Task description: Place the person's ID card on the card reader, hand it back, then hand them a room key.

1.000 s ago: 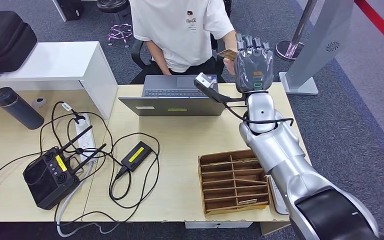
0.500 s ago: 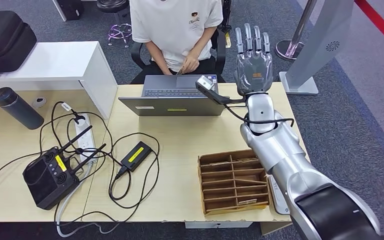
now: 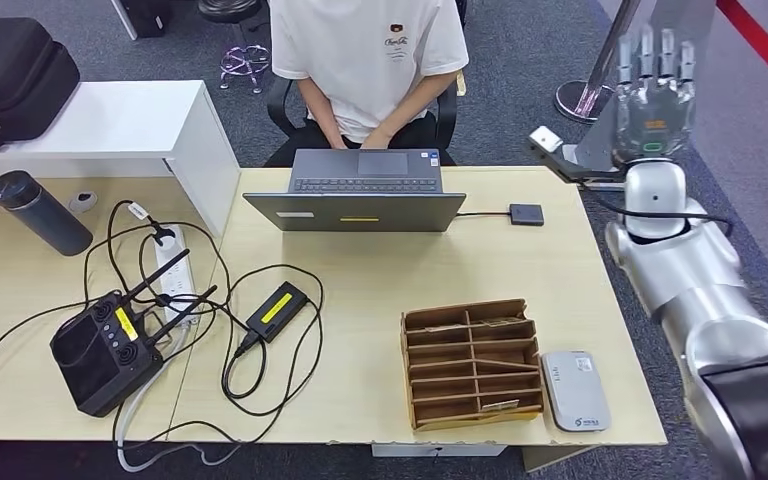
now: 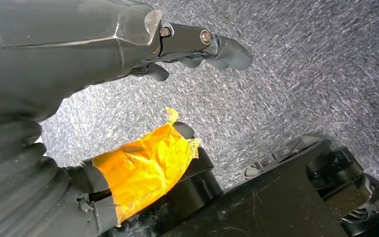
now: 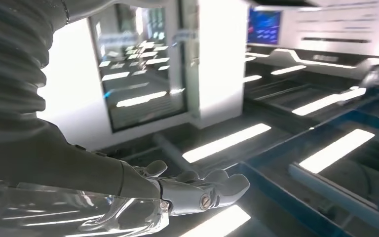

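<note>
Two empty hands: the robot's right hand [image 3: 655,95] stands raised off the desk's far corner, fingers straight and slightly spread. The right wrist view adds the bare palm, where the head view gives its back. The left hand [image 4: 197,44] hangs over carpet, fingers relaxed, gripping nothing. Where the ID card lies cannot be told. The flat grey-white card reader [image 3: 575,390] sits just beside the brown cardboard divider tray [image 3: 470,365]. A slow descent and an edge pinch would suit any key there.
</note>
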You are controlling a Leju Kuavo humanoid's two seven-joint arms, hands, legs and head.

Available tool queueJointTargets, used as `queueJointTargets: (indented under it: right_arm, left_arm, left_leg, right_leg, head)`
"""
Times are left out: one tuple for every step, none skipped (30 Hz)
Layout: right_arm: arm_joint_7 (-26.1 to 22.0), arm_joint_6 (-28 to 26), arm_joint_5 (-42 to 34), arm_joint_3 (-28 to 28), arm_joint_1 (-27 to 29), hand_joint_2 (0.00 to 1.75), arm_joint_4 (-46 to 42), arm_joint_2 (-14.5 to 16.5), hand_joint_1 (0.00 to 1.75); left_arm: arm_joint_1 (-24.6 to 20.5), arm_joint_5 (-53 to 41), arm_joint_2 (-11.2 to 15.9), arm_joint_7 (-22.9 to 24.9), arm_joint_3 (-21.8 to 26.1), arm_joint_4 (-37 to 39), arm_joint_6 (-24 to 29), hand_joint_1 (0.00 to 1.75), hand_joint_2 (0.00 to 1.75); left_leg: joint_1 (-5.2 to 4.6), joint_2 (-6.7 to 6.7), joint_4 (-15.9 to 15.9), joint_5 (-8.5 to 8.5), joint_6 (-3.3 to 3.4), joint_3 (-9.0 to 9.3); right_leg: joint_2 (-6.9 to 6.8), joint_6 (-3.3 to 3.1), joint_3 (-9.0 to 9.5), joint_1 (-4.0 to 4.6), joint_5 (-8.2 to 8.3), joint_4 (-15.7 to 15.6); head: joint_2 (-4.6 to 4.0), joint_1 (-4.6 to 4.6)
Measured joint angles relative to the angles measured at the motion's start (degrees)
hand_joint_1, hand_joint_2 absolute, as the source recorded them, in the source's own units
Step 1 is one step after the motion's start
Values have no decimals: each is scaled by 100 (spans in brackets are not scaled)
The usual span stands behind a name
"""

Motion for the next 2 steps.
queueJointTargets:
  right_arm:
    - [1, 69, -2, -43, -25, 175, 23, -209, 0]
    - [9, 109, -2, -66, -38, 175, 36, -319, 0]
  left_arm:
    - [7, 39, 4, -2, 1, 0, 0, 0, 175]
    - [11, 61, 7, -3, 2, 0, 0, 0, 175]
  left_leg:
    - [0, -8, 1, 0, 3, -5]
    - [0, -12, 2, 0, 4, -8]
  right_leg:
    - [-8, 1, -1, 0, 0, -1]
    - [-12, 1, -1, 0, 0, -1]
  head:
    - [0, 1]
    - [0, 0]
